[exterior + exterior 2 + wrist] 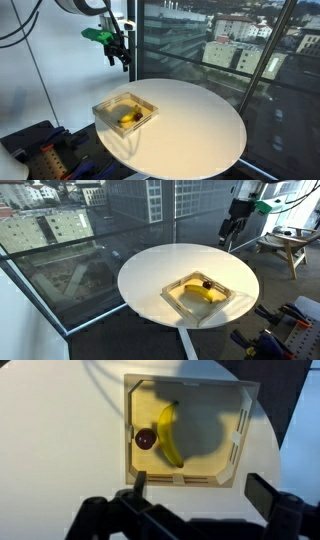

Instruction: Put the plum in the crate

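The smooth, round white counter [60, 450] carries a shallow square crate [129, 420] of pale wood. Inside lie a curved yellow banana [170, 435] and, at its nine o'clock, the small round dark plum [146, 438]. The claw [200, 490] hangs empty, fingers apart.

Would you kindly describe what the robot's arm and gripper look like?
The arm is white with rounded links. The gripper is black, with two chunky dark fingers seen in the wrist view. A bright green part is mounted at its wrist.
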`<state>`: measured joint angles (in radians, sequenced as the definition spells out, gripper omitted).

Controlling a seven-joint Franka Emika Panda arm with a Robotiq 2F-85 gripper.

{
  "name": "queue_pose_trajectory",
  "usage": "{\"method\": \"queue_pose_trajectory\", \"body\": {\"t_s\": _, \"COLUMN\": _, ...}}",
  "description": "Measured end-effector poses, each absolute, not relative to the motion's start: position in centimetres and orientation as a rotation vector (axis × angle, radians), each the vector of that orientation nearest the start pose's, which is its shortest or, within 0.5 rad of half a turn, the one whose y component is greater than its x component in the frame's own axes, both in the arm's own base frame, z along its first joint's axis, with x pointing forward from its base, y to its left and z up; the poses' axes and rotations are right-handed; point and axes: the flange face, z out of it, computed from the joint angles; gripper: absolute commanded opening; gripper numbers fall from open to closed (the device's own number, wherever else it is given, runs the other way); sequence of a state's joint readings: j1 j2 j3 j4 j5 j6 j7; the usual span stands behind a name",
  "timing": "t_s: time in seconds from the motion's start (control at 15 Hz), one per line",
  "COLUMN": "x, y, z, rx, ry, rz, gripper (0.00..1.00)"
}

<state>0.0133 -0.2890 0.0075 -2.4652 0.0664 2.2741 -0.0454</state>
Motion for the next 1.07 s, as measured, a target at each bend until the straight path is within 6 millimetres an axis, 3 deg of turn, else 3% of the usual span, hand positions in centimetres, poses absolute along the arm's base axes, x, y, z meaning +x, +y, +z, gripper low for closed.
{"method": "queue_pose_trajectory", "body": {"t_s": 1.07, "x": 40.1, "y": 1.4, "z": 43.8, "rx": -3.085, "ry": -0.037, "rz": -0.157, "gripper": 1.0}}
